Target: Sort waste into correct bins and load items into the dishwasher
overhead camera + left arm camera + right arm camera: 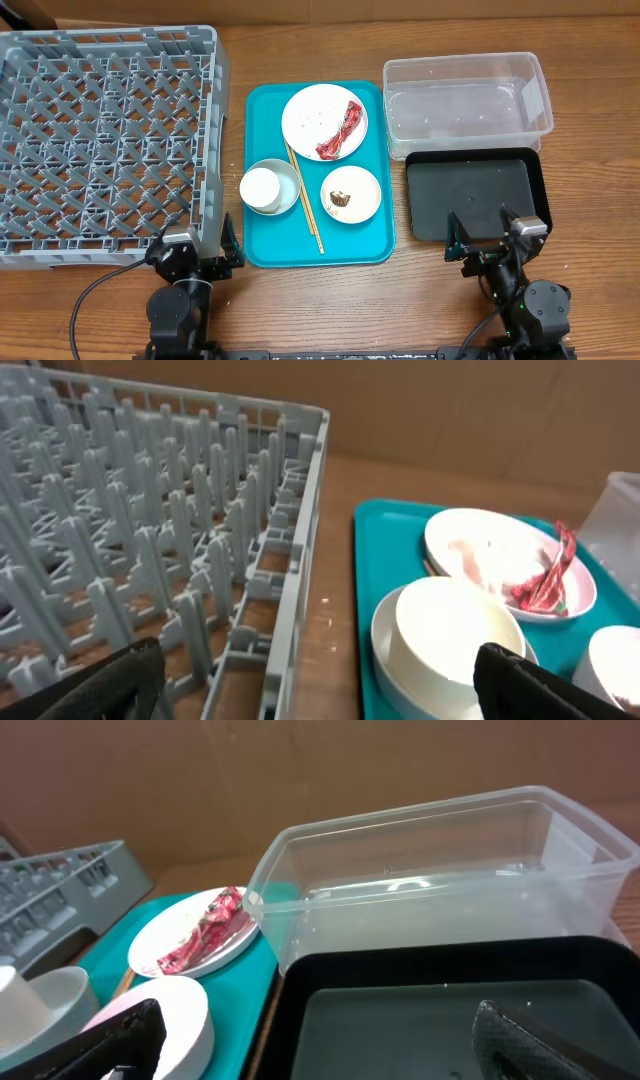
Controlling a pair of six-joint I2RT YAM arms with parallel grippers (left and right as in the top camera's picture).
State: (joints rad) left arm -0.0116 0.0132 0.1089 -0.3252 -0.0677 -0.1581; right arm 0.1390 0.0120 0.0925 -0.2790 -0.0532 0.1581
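Observation:
A teal tray [262, 245] holds a large white plate [312, 125] with a red-and-white wrapper [341, 131] and rice grains, a small white bowl [362, 203] with a brown food lump [341, 198], a white bowl [288, 196] holding a white cup [262, 187], and two chopsticks [305, 205]. The grey dish rack [105, 140] lies left. The clear tub [466, 100] and black tray [475, 195] lie right. My left gripper [197, 255] is open by the rack's near right corner. My right gripper [495, 240] is open over the black tray's near edge. Both are empty.
The wooden table [400, 300] runs along the front between my two arms. In the left wrist view the rack's wall [290, 610] stands left of the bowl [385, 630]. In the right wrist view the tub [430, 890] stands behind the black tray [400, 1010].

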